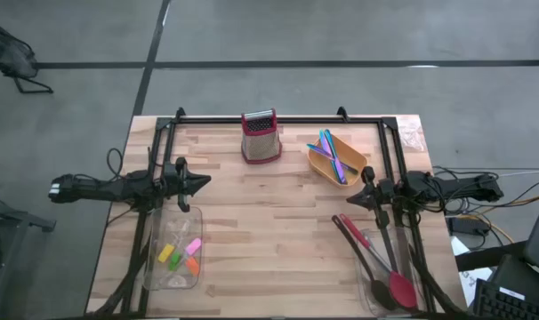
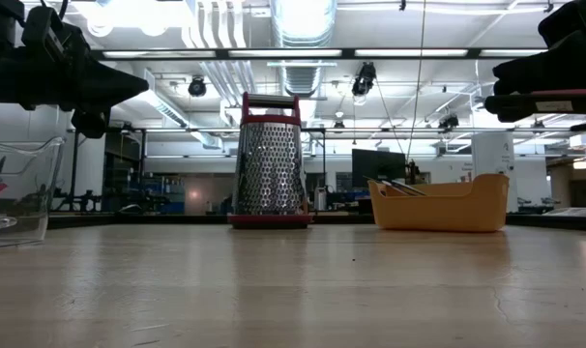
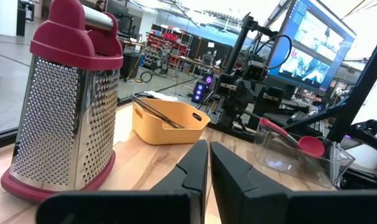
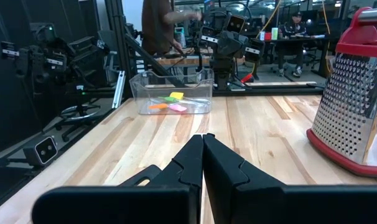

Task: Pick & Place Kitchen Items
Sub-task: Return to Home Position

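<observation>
Both arms are stretched level over the wooden table (image 1: pixel 269 240): left gripper (image 1: pixel 201 182) at 9 o'clock, right gripper (image 1: pixel 351 201) at 3, fingers pressed together, empty. Small bright pieces (image 1: pixel 182 252) are seen in a clear bin (image 1: pixel 175 278) at 7, long glossy spoons (image 1: pixel 376 254) at 5.

Ceiling lights (image 2: pixel 303 17) blow out to white glare in the low view, turning the left end effector (image 2: pixel 131 89) into a black silhouette. From above, the tabletop (image 1: pixel 269 231) is evenly, brightly lit, shadows faint. The steel grater (image 3: pixel 58 124) glints; a monitor (image 3: pixel 313 43) glows blue.
</observation>
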Available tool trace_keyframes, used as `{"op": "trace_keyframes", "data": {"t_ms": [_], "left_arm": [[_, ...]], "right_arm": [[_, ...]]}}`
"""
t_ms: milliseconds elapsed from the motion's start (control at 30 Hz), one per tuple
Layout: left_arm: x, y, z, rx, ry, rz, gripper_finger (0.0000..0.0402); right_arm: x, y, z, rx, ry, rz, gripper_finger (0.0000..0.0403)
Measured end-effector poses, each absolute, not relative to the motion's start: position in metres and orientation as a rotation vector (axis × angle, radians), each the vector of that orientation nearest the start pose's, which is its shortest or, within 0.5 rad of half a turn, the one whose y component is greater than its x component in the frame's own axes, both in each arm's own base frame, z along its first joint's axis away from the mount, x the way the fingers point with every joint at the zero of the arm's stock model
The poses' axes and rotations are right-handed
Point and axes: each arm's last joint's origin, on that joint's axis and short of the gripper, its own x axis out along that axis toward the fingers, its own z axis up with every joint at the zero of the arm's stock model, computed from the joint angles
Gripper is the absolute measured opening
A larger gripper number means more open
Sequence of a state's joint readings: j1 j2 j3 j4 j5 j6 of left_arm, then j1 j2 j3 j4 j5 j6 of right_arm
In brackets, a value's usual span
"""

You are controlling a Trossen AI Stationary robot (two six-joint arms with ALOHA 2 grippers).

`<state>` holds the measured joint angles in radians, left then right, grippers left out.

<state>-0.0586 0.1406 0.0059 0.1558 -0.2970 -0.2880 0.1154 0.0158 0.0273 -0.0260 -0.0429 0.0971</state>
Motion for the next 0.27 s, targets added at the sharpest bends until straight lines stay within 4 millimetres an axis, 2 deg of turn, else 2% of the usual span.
{"op": "trace_keyframes", "data": {"t_ms": [267], "left_arm": [[0.1052, 0.0023, 0.1690, -0.290, -0.055, 0.234, 0.0022]], "right_arm": [[0.0962, 0.0124, 0.1691, 0.096, 0.022, 0.157, 0.0009]]}}
